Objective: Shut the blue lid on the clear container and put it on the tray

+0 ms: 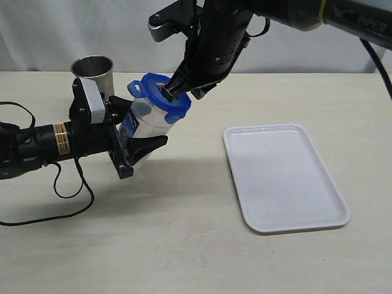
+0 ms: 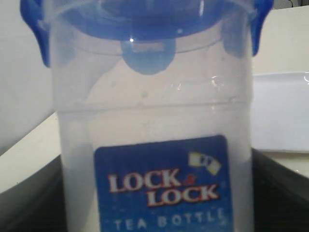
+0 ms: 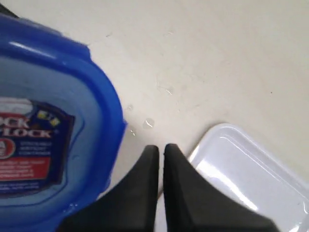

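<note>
left gripper (image 1: 131,144): I'm clamping the Lock & Lock tea bottle (image 1: 146,125) mid-body, tilted, lid end toward 2 o'clock.
right gripper (image 1: 172,92): jaws pinched together, empty, tips clear of the blue lid (image 1: 160,97).
lid: sitting on the mouth, flaps (image 2: 35,29) apparently unlatched.
next: push each flap down squarely while bracing.
bottle: looks empty.
tray (image 1: 283,176): at 4 o'clock, bare.
steel cup (image 1: 94,70): contents hidden.
</note>
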Motion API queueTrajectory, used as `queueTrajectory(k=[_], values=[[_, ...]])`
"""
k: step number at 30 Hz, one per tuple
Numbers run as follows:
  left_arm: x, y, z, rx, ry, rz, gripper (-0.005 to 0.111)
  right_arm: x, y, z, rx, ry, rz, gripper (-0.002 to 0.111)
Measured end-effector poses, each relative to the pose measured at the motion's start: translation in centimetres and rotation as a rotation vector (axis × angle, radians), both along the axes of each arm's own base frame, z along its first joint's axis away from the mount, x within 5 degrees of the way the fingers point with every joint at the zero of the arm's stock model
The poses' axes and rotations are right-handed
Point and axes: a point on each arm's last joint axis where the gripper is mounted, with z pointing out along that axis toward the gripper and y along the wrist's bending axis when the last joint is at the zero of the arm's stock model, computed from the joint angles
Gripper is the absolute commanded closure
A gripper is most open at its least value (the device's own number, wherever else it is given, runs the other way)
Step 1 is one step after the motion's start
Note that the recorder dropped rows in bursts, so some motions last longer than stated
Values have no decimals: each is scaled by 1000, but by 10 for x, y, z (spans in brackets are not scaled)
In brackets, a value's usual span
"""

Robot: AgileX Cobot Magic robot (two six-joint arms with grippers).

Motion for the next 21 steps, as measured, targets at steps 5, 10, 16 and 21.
queueTrajectory(k=[5, 10, 16, 21], values=[[0, 0, 0, -3, 0, 6, 107, -19, 0, 55, 212, -88, 9, 77], [1, 1, 0, -4, -3, 12, 107, -48, 10, 91, 465, -16, 51, 64], [1, 1, 0, -3, -5, 12, 107, -51, 26, 65, 342, 48, 29, 54], [1, 1, 0, -3, -5, 12, 107, -56, 45, 53, 268, -16, 15, 54]])
